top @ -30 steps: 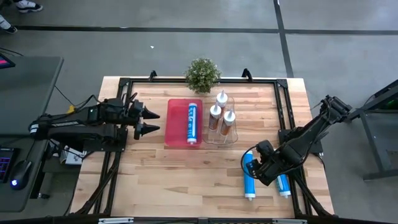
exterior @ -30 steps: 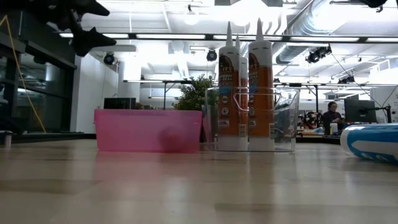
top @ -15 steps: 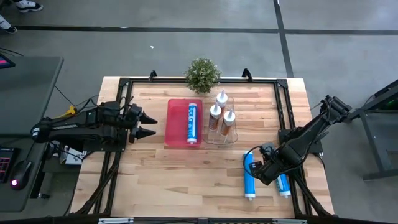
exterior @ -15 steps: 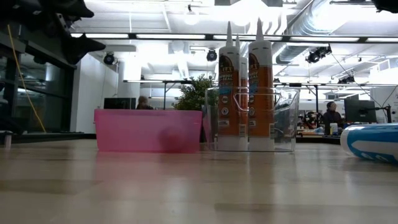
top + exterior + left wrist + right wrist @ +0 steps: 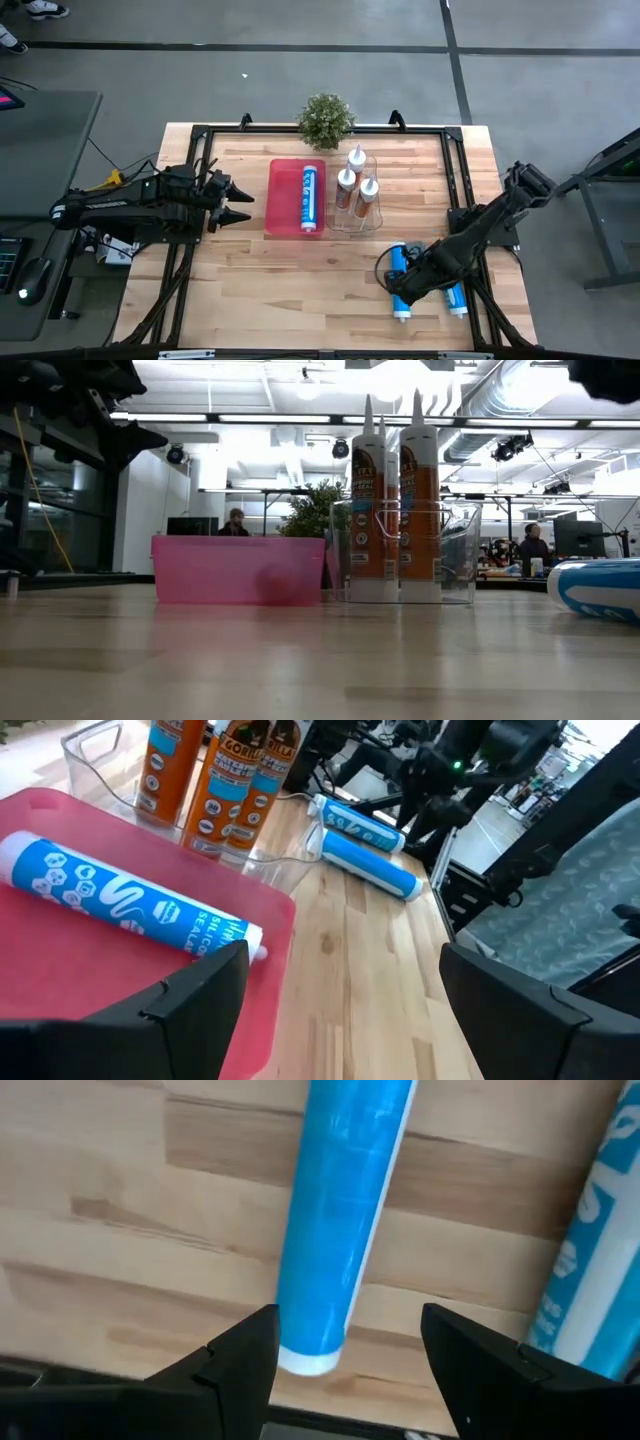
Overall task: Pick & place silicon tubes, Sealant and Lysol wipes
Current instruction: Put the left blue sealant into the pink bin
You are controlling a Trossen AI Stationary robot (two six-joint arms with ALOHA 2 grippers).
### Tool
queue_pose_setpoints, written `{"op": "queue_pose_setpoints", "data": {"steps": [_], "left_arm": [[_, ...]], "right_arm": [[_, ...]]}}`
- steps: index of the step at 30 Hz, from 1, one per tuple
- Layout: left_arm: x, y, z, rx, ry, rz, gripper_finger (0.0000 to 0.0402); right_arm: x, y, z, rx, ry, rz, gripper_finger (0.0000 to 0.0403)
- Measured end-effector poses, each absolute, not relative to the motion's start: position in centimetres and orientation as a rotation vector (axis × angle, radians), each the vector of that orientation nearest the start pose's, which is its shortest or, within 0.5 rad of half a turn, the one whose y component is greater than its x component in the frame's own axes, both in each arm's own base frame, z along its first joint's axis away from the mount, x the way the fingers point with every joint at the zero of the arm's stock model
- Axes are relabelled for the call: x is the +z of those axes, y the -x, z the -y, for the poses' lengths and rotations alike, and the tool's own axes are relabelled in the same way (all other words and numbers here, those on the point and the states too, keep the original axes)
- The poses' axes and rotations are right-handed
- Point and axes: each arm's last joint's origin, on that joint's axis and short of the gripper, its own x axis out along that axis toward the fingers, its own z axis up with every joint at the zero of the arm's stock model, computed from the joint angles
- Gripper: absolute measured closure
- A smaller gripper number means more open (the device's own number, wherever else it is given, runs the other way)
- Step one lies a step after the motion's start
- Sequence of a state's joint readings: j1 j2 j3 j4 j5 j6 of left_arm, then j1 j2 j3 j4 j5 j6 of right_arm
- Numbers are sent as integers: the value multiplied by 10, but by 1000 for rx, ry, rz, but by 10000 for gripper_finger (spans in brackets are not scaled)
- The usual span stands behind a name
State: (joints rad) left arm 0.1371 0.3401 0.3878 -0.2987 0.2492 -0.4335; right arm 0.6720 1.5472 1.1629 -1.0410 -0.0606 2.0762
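Note:
One blue silicone tube [image 5: 308, 198] lies in the pink tray [image 5: 280, 200]. Three orange sealant tubes [image 5: 356, 186] stand upright in a clear bin [image 5: 460, 555]. Two more blue tubes [image 5: 400, 292] [image 5: 456, 298] lie flat on the table at the near right. My right gripper [image 5: 345, 1370] hovers open above the left one [image 5: 345, 1210], pointing down, a finger on either side of its flat end without touching it. My left gripper [image 5: 244, 207] stands open left of the tray, above the table. Lysol wipes are out of view.
A small potted plant [image 5: 326, 118] stands at the far edge behind the tray and bin. A black frame [image 5: 455, 170] runs around the tabletop. Bare wood lies between the tray and the near edge. People show in the room beyond [image 5: 531, 546].
My right gripper has gone toward the table's near edge and sunk a little, turning about its own axis, and now stands over the left blue tube. My left gripper has gone a little toward the near edge and sunk. No object has moved.

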Motion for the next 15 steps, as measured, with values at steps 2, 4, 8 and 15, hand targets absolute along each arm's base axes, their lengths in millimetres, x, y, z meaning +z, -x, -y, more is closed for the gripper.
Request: {"op": "queue_pose_setpoints", "data": {"steps": [2, 4, 8, 15], "left_arm": [[239, -106, -7, -64, 480, -268, 78], [239, -106, -7, -67, 480, -269, 78], [239, -106, -6, -90, 483, -276, 78], [240, -104, -5, -126, 503, -280, 78]], "right_arm": [[227, -220, -177, -982, -1194, -1319, 164], [218, -224, -178, -1015, -1174, -1325, 164], [206, -229, -180, -1063, -1158, -1346, 164], [194, -234, -185, -1073, -1154, -1352, 164]]}}
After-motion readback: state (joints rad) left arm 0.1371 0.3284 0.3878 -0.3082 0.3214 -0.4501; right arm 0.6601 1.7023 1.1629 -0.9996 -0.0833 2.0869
